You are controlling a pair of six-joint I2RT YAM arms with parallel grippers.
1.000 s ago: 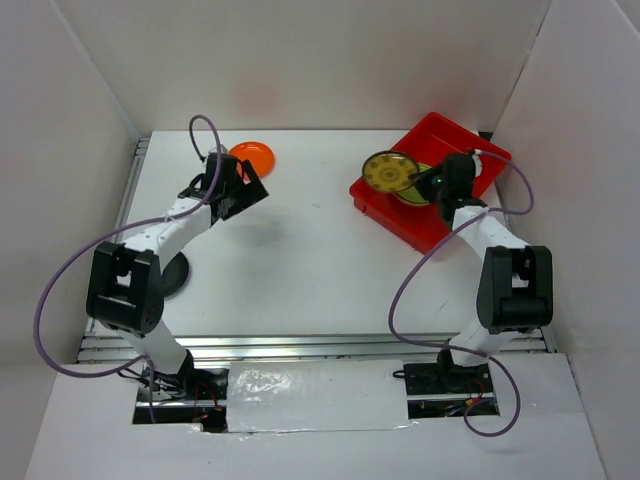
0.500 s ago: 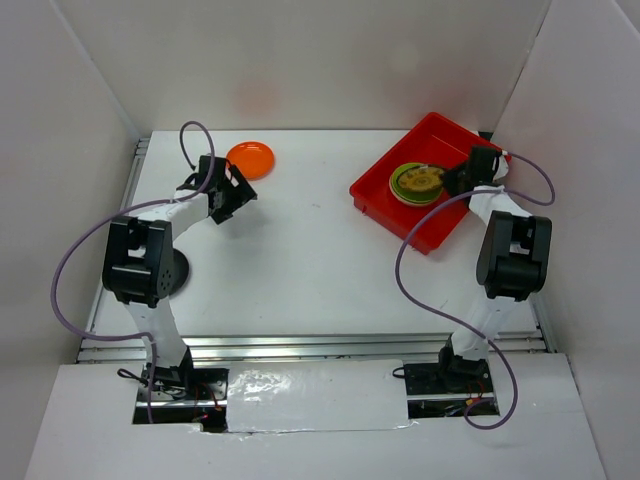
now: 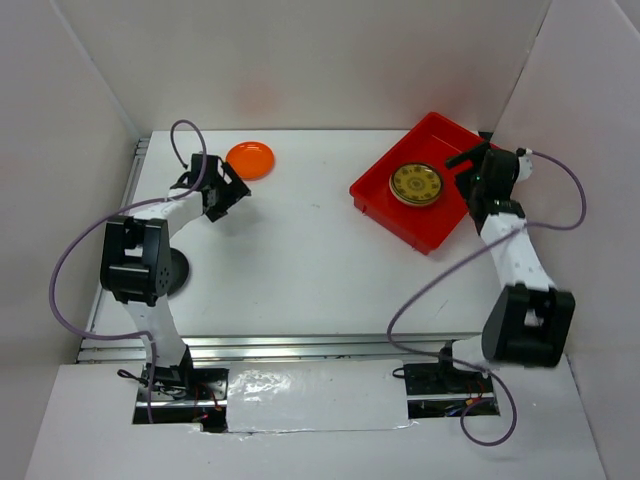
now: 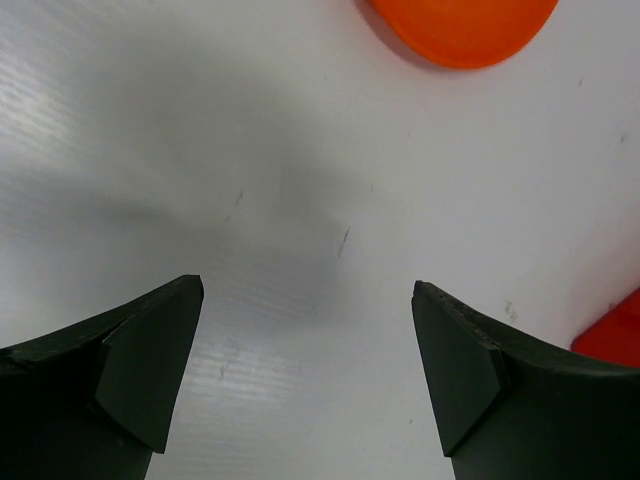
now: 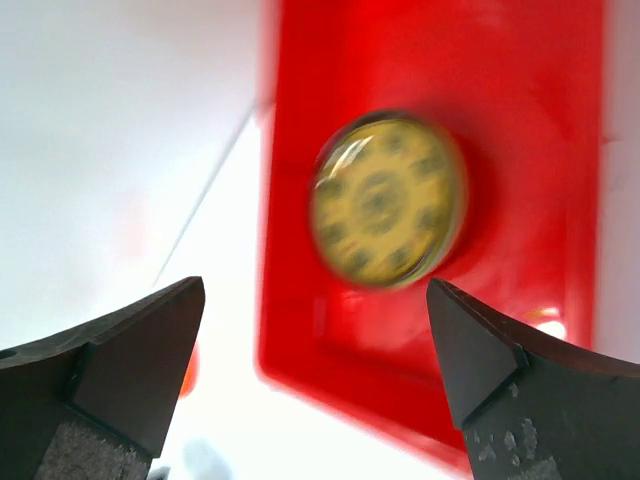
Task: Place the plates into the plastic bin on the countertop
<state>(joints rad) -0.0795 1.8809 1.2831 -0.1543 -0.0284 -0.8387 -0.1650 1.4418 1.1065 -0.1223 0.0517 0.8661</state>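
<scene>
A gold-patterned plate (image 3: pixel 416 184) (image 5: pixel 388 200) lies flat inside the red plastic bin (image 3: pixel 440 140) (image 5: pixel 520 110) at the back right of the white countertop (image 3: pixel 300 260). My right gripper (image 3: pixel 468 170) (image 5: pixel 315 288) hovers open over the bin's right side, clear of that plate, with nothing between its fingers. An orange plate (image 3: pixel 250 159) (image 4: pixel 465 25) rests on the countertop at the back left. My left gripper (image 3: pixel 233 194) (image 4: pixel 307 290) is open just in front of it, over bare surface and apart from it.
A dark round disc (image 3: pixel 176 272) lies by the left arm's lower link, partly hidden. White walls close in the left, back and right sides. A metal rail (image 3: pixel 320 345) runs along the front edge. A red bin corner (image 4: pixel 615 335) shows in the left wrist view.
My right gripper opened and let go of the gold-patterned plate, which now lies flat in the bin; the right arm drew back to the right. The left gripper shifted slightly left, away from the orange plate.
</scene>
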